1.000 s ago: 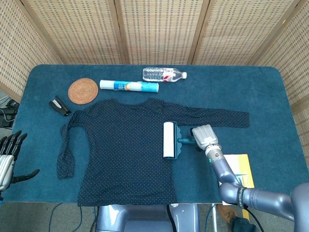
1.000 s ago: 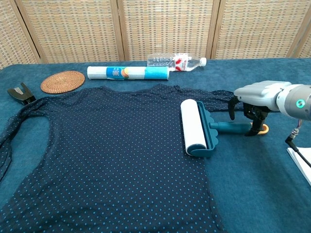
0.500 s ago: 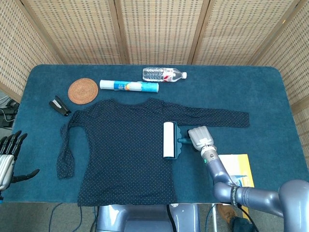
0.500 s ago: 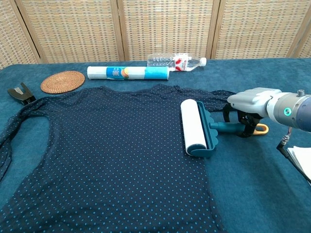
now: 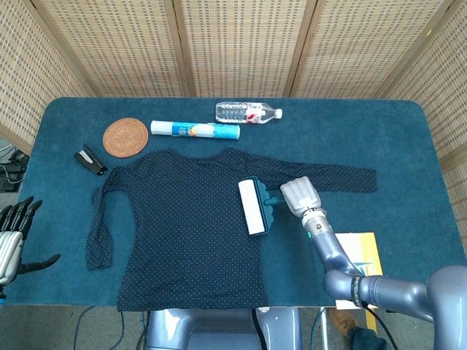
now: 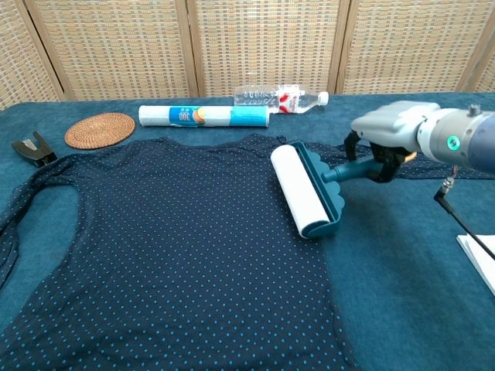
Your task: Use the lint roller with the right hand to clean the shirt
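Observation:
A dark blue dotted shirt [image 5: 182, 222] [image 6: 170, 247] lies spread flat on the table. The lint roller [image 5: 252, 206] [image 6: 303, 189], with a white roll in a teal frame, sits on the shirt's right side, turned slightly askew. My right hand [image 5: 299, 195] [image 6: 387, 131] grips its teal handle [image 6: 349, 170] from above, with the fingers wrapped around it. At the lower left edge of the head view my left hand [image 5: 14, 233] hangs beside the table with its fingers spread, holding nothing.
Behind the shirt lie a woven coaster [image 5: 125, 136], a wrapped roll [image 5: 195, 130] and a water bottle [image 5: 248, 112]. A black clip [image 5: 90, 158] rests at the far left. A yellow and white booklet [image 5: 360, 255] sits near the front right edge.
My right hand closed on the roller's handle and moved it. The roller shifted left and away from me over the shirt and turned to a slight angle.

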`<state>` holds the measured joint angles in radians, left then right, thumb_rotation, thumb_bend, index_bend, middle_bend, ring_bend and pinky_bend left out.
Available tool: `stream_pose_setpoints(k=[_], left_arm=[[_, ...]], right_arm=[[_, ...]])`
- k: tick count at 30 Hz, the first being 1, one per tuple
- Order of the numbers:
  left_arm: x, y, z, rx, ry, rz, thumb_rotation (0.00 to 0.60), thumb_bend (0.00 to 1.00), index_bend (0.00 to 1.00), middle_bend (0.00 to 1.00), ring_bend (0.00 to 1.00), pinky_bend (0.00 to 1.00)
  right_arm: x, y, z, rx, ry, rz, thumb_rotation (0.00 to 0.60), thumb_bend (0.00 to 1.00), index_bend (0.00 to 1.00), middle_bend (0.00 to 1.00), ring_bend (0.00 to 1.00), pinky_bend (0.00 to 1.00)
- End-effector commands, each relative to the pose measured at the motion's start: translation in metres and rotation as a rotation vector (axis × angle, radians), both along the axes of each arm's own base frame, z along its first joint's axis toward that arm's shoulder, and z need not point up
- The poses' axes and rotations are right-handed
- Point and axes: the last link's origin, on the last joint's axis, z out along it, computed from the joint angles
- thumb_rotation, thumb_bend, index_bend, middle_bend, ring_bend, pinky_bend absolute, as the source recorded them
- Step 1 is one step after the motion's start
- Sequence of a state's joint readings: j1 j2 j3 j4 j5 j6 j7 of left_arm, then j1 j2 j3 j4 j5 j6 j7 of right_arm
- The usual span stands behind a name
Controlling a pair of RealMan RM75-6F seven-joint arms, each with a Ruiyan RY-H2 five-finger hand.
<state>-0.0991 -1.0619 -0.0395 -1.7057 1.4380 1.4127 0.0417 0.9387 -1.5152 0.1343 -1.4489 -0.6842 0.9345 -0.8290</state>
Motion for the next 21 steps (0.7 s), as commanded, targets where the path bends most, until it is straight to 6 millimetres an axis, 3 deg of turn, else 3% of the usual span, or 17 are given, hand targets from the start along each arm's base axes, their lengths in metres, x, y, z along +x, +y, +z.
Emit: stream_pose_setpoints(k=[1,10,21], left_arm=[[-0.002,0.002,-0.001,-0.006,-0.002,0.006,0.600,0.00,0.00,0.00,0.00,0.00],[-0.008,0.011,-0.004,-0.016,-0.004,0.033,0.600,0.00,0.00,0.00,0.00,0.00],[-0.011,0.014,-0.004,-0.015,-0.002,0.053,0.600,0.00,0.00,0.00,0.00,0.00]], right_arm=[[0.024,-0.023,0.016,-0.049,0.091,0.083,0.600,0.84,0.67,0.96,1.00,1.00],[0.054,-0.059,0.026,-0.094,0.329,0.214,0.600,0.84,0.68,0.96,1.00,1.00],[0.052,-0.078,0.013,-0.101,0.468,0.226,0.600,0.84,0.71,0.97,1.00,1.00]])
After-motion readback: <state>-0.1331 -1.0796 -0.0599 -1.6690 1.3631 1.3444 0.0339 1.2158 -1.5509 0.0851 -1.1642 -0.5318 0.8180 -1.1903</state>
